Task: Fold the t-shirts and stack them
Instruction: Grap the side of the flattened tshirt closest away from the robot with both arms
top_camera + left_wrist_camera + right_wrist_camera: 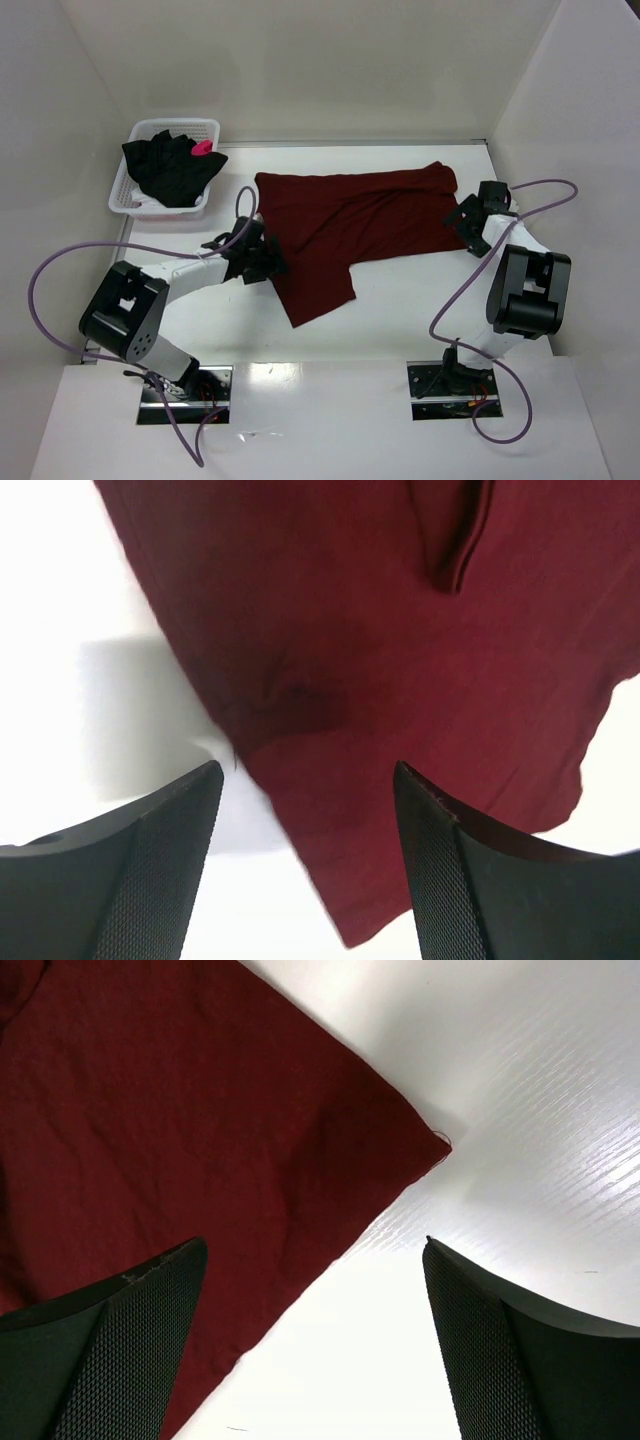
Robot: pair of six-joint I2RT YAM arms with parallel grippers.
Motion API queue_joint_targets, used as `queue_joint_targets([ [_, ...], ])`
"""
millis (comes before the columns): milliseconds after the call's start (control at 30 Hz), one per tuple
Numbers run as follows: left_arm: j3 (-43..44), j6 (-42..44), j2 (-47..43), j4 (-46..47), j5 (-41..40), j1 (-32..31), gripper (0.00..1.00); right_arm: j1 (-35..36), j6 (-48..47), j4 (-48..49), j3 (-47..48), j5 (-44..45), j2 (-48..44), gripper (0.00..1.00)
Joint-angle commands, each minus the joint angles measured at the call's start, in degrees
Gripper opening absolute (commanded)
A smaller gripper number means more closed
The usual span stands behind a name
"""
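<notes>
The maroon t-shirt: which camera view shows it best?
The top external view: the maroon t-shirt lies there nearly whole, spread out. The left wrist view shows only a part along its edge, the right wrist view only one corner.

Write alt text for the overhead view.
A maroon t-shirt lies spread on a white table, with the left end effector at its left edge and the right end effector at its right edge. A black t-shirt sits in a white basket at far left.
</notes>
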Motion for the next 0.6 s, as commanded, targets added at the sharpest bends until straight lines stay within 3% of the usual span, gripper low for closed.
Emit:
queue_joint_targets([
  [0,-1.05,-2.86,2.25,2.72,-3.42,0.12,0.77,-0.79,-0.38,2.48,0.83,1.44,0.73,0.93],
  [333,-1.76,-8.05,5.42,4.5,-4.75,0.12,0.65,-1.84,0.24,2.48,-0.31,1.44,1.27,0.91],
  [500,-1.24,-9.19,5.94,4.5,-4.75,0.12,0.52,-1.84,0.76,2.48,-0.84,3.27,2.41,0.91],
  [567,-1.23,-9.72,6.47,3.97,-4.75,0.12,0.47,-1.84,1.28,1.43,-0.84,4.77,2.93,0.86],
])
